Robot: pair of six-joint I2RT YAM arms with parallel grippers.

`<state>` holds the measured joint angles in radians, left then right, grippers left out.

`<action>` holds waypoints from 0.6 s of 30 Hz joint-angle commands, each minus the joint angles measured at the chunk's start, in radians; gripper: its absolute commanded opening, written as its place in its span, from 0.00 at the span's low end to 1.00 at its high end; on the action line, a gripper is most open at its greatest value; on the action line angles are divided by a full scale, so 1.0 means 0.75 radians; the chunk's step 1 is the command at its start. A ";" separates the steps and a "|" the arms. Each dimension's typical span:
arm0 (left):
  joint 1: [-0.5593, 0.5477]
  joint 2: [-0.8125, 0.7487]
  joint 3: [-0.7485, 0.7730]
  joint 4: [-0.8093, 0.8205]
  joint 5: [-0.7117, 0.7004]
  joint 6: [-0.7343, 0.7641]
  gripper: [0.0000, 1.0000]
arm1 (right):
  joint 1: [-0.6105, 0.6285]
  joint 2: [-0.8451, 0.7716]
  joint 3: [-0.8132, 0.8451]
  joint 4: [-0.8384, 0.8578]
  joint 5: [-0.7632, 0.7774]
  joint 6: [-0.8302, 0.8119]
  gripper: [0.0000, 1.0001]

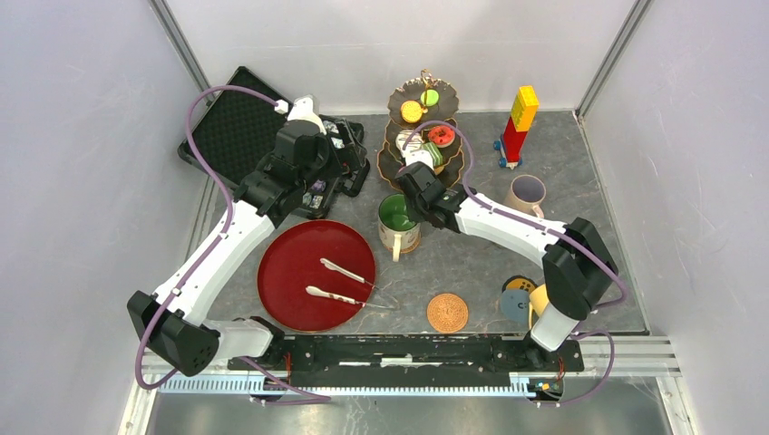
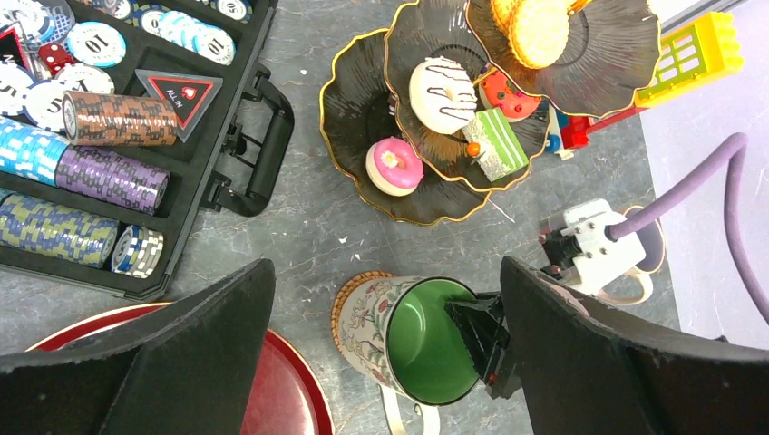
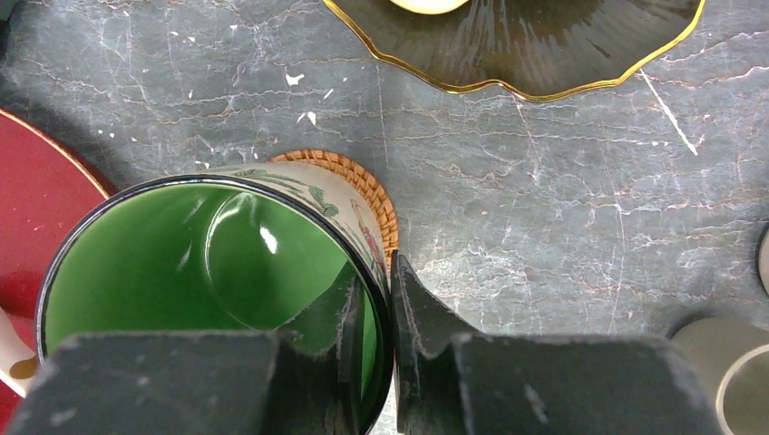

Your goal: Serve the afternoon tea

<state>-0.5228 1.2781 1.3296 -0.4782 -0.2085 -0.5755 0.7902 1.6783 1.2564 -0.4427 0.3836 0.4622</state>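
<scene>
The green-lined floral mug [image 1: 397, 219] stands over a woven coaster [image 2: 350, 292] beside the red tray. My right gripper [image 3: 388, 313] is shut on the mug's rim [image 3: 367, 263], one finger inside and one outside; it also shows in the top view [image 1: 415, 201]. My left gripper [image 2: 385, 281] is open and empty, hovering near the poker chip case. The three-tier gold-rimmed stand [image 1: 390, 163] holds a pink donut [image 2: 394, 166], an iced donut [image 2: 442, 91], a green cake [image 2: 494, 145] and macarons [image 1: 412, 111].
A red tray [image 1: 290, 272] with two white-handled utensils lies front left. An open case of poker chips [image 2: 91, 136] sits back left. The lilac mug [image 1: 526, 193], block tower [image 1: 517, 122], a loose brown coaster [image 1: 447, 312] and the yellow mug [image 1: 539, 299] are on the right.
</scene>
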 commanded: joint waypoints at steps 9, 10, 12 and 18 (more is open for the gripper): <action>0.002 -0.007 0.051 0.034 0.029 -0.038 1.00 | 0.004 0.020 0.077 0.192 0.046 -0.001 0.00; 0.002 -0.006 0.052 0.034 0.031 -0.038 1.00 | 0.004 0.022 0.072 0.194 0.048 -0.001 0.00; 0.001 -0.005 0.050 0.036 0.036 -0.038 1.00 | 0.003 0.029 0.069 0.196 0.050 -0.001 0.00; 0.002 -0.002 0.051 0.038 0.044 -0.038 1.00 | 0.004 0.041 0.062 0.197 0.045 0.001 0.00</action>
<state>-0.5232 1.2781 1.3296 -0.4774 -0.1883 -0.5755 0.7902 1.7191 1.2564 -0.4046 0.3985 0.4473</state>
